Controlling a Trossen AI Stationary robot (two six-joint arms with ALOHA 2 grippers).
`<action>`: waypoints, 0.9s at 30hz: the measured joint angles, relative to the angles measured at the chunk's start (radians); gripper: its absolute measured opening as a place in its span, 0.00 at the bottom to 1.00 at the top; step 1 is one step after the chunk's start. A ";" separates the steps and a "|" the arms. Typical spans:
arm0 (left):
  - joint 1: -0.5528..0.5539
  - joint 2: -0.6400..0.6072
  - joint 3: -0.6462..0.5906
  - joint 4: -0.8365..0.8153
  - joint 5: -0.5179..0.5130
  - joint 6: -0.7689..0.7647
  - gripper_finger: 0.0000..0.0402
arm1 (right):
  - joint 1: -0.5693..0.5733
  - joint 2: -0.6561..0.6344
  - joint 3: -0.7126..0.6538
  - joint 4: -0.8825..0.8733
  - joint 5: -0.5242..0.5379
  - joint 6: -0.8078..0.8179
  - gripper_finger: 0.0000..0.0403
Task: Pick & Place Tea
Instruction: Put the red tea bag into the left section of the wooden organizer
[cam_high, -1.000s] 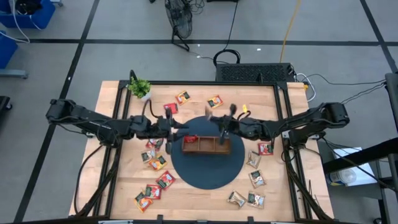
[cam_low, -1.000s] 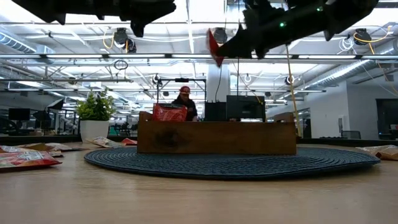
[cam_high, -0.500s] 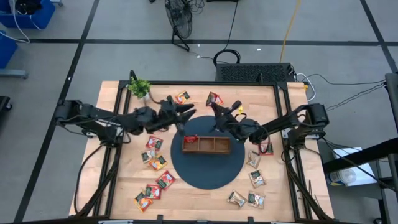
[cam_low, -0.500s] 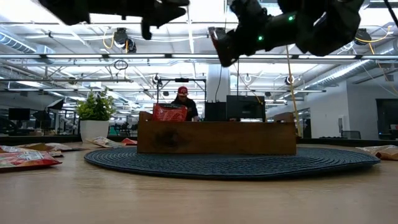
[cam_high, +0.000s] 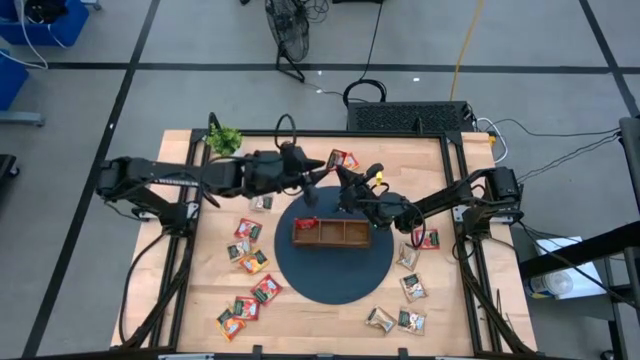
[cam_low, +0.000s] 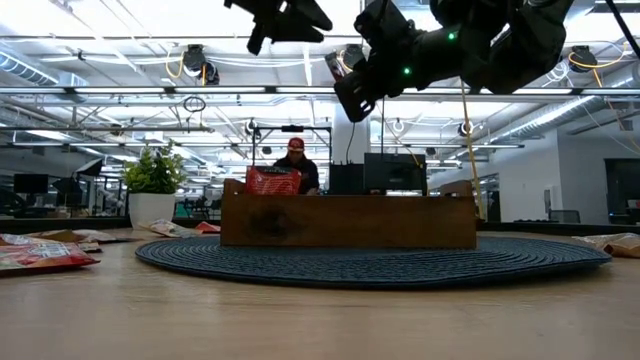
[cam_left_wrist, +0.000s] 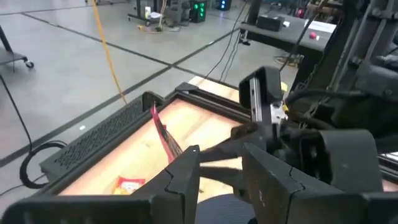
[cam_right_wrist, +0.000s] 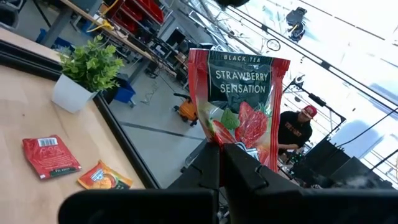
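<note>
My right gripper (cam_right_wrist: 221, 149) is shut on a red tea sachet (cam_right_wrist: 242, 106) printed "Strawberry Sensation". It hangs in the air past the far edge of the brown wooden tray (cam_high: 332, 232). My left gripper (cam_left_wrist: 221, 165) is open and empty, high up (cam_low: 285, 15), facing the right gripper; in its wrist view the held sachet (cam_left_wrist: 163, 134) shows edge-on. Another red sachet (cam_high: 308, 223) stands in the tray's left compartment. Other sachets lie flat on the table, on the left (cam_high: 247, 250), on the right (cam_high: 410, 285) and at the far side (cam_high: 343, 159). My right gripper pinches the red sachet between its two fingers at the lower edge (cam_right_wrist: 219, 138). The sachet stands upright above the fingertips, lifted clear of the table and tray.
The tray sits on a round dark mat (cam_high: 335, 275) at the table's middle. A small potted plant (cam_high: 224, 140) stands at the far left corner. Black frame rails (cam_high: 440, 140) run along the table's edges. A person (cam_low: 297, 160) stands in the room beyond.
My left gripper has risen from beside the tray's left end and moved toward the far edge and to the right, ending up open opposite the right gripper. My right gripper has shifted slightly toward the far left, keeping the red sachet aloft.
</note>
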 joint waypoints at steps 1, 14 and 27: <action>0.003 0.000 0.003 0.001 0.000 0.000 0.30 | 0.000 0.000 0.000 0.000 0.000 0.000 0.00; 0.134 0.005 0.003 -0.079 0.132 -0.106 0.30 | 0.000 0.000 0.000 -0.006 -0.002 0.003 0.00; 0.155 0.032 0.002 -0.051 0.261 -0.144 0.30 | 0.000 -0.001 0.000 -0.024 -0.006 0.025 0.00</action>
